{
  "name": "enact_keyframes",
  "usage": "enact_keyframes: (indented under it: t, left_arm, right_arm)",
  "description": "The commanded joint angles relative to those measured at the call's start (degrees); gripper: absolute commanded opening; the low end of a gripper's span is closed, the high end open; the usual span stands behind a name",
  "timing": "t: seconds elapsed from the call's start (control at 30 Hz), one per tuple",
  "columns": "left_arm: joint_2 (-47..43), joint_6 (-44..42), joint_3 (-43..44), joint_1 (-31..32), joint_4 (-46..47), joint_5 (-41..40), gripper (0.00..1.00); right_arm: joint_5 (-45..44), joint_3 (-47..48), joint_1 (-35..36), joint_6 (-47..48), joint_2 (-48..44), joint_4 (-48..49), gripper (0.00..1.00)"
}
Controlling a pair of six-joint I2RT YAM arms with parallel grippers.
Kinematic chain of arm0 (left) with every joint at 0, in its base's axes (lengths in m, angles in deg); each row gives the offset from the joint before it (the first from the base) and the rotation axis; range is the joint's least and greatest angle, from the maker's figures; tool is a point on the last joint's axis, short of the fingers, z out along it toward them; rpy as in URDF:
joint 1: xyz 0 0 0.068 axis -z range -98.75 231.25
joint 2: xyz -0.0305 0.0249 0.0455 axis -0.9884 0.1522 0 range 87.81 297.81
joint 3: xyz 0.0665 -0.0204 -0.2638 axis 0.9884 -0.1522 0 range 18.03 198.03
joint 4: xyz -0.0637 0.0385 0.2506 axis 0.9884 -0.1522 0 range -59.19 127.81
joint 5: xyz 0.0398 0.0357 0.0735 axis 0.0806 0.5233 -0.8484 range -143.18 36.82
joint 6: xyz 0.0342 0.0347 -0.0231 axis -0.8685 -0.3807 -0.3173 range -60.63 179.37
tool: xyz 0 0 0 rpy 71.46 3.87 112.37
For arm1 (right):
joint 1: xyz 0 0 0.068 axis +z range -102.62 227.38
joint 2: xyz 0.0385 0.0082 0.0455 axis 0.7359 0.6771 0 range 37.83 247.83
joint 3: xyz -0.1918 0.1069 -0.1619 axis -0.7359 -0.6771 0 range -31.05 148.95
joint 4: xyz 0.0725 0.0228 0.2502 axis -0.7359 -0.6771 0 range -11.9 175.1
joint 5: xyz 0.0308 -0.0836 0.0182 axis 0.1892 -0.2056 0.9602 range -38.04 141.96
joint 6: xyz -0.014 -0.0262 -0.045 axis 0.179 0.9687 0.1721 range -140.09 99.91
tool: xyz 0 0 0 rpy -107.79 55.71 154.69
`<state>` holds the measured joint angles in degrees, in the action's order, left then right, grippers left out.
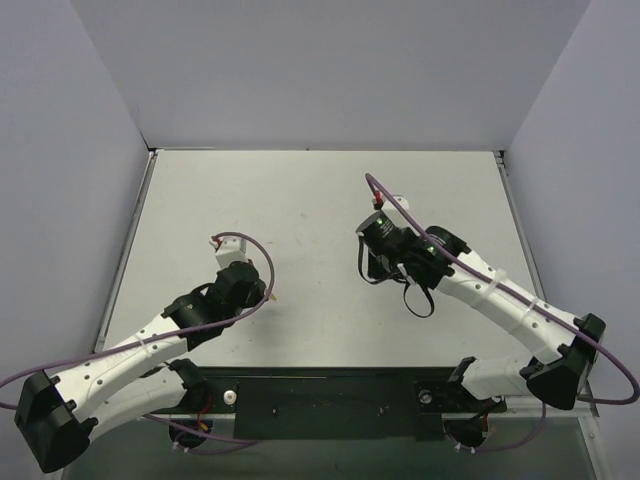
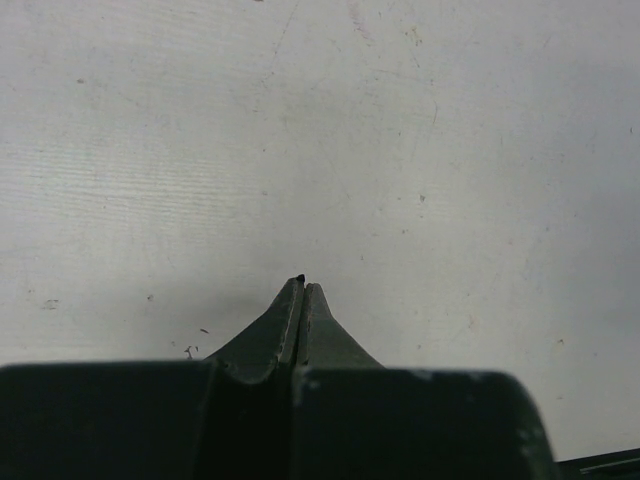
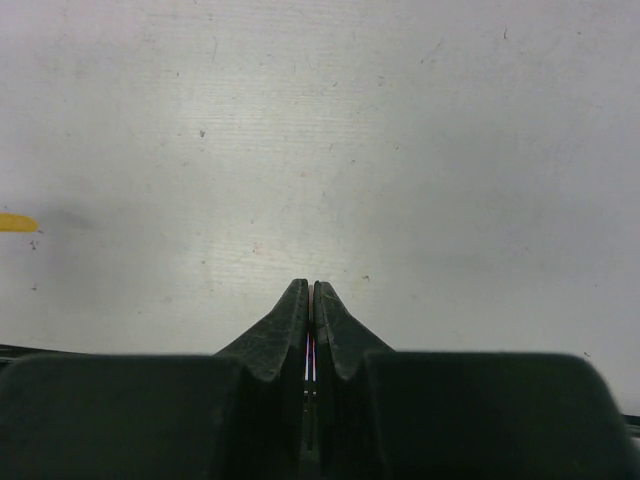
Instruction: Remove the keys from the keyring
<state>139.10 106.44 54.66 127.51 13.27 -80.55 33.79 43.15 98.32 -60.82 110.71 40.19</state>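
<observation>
- Your left gripper (image 2: 303, 283) has its fingers pressed together on the keyring, and only bare table (image 2: 420, 150) lies beyond the tips.
- Your right gripper (image 3: 311, 285) is the same: jaws together, tips hanging over plain white surface.
- Look out from the right hand. The one task thing on show is the keyring (image 3: 15, 222), a yellow-orange sliver cut off by the left edge of the right wrist view, well apart from the fingertips.
- The keys themselves don't show clearly in any view, so you can't tell whether they are on the ring or off it.
- In the top view both arms reach out over the middle of the table, the left one nearer and to the left, the right one farther and to the right.
- As a judgement, you may be near the end: keyring gripped in the left hand, keys perhaps taken off by the right.
- If so, the next move likely calls for parting the right jaws to let the keys down on the table. Then the left hand releases the ring.
- These are tiny parts, so expect to need a fine pinch.
</observation>
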Motion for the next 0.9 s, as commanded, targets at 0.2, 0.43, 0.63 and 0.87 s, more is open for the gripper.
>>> enact_keyframes:
  t: [0.2,0.43,0.63,0.87]
  left_arm:
    - [-2.42,-0.93,-1.9,-0.47,6.34,-0.84,0.0]
    - [-3.39,-0.22,-2.08,-0.38,5.99,-1.19,0.0]
    - [-3.56,0.04,-1.55,-0.47,5.38,-1.36,0.0]
    - [-4.35,0.13,0.03,-0.47,3.27,-1.8,0.0]
  right_arm:
    - [6.66,-0.89,-7.95,7.42,11.74,7.55,0.0]
    - [9.47,-0.45,-9.98,9.09,17.73,9.92,0.0]
    - [10.53,-1.95,-10.59,9.18,18.35,11.68,0.26]
    - [10.62,-3.35,-10.6,8.92,15.02,11.16,0.52]
